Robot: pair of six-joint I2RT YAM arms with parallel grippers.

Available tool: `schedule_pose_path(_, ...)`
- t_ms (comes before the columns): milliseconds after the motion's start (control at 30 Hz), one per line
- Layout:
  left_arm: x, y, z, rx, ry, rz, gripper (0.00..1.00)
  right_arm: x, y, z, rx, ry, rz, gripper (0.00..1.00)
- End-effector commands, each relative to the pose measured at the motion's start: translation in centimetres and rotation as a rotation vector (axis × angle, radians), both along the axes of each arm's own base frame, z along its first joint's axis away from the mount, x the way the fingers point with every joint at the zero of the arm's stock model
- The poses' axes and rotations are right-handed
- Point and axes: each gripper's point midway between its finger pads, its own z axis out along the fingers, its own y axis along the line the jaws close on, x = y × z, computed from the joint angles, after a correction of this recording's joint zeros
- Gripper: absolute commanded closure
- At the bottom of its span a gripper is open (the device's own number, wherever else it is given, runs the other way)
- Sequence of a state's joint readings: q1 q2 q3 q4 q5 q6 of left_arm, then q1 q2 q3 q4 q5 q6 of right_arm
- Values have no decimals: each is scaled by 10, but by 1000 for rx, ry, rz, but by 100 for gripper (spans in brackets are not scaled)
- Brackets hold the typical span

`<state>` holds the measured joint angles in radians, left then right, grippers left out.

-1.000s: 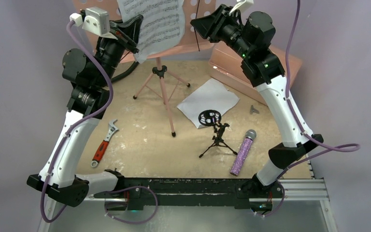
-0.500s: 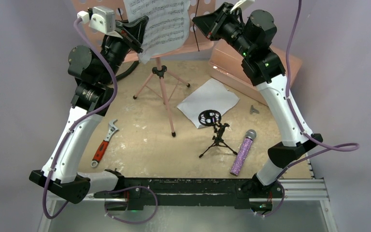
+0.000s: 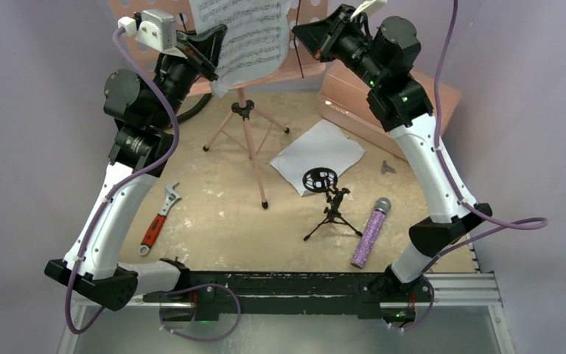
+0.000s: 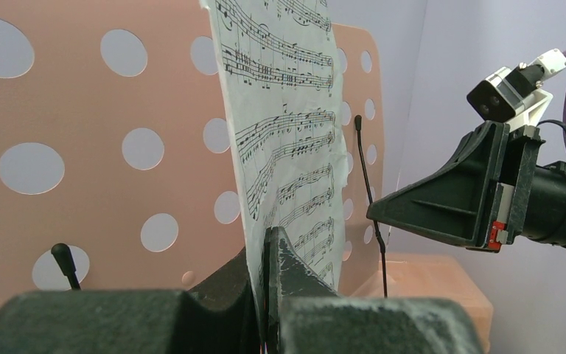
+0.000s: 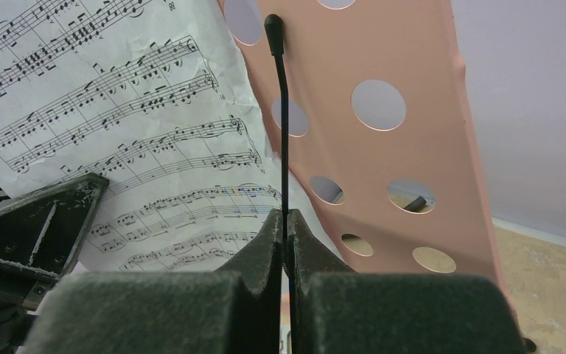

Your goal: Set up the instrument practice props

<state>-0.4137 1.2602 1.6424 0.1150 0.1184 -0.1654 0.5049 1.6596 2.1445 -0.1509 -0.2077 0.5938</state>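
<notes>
On the scuffed beige table (image 3: 214, 243) a red-handled wrench (image 3: 159, 219) lies at eight o'clock, its head aimed toward one o'clock. A salmon plastic box (image 3: 348, 110) sits at one o'clock by the back wall. Near its front edge, at three o'clock, lies a small grey metal piece (image 3: 388, 167)

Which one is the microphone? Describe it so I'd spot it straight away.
Start at the pink music stand at the back, then look toward the near right. Beside the small black tripod lies the microphone: the only purple, glittery thing, a stick with a grey head.
</notes>
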Motion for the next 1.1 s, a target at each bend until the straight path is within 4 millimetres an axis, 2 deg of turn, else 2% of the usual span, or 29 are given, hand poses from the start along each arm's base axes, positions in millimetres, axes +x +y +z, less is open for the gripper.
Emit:
schedule_pose_path(0, -7, 4, 21, -48, -48, 0, 100, -26, -6, 36, 44, -138, 38, 100)
schedule_pose_path(433, 0, -4, 16, -47, -39, -30, 100, -40, -15, 51, 52, -249, 25, 100)
schedule_pose_path(667, 3, -12, 16, -57, -43, -63, 100, -50, -13, 55, 52, -299, 57, 100)
schedule_pose_path(1067, 5, -24, 20, -83, -58, -132, 100, -55, -9, 56, 53, -323, 92, 100)
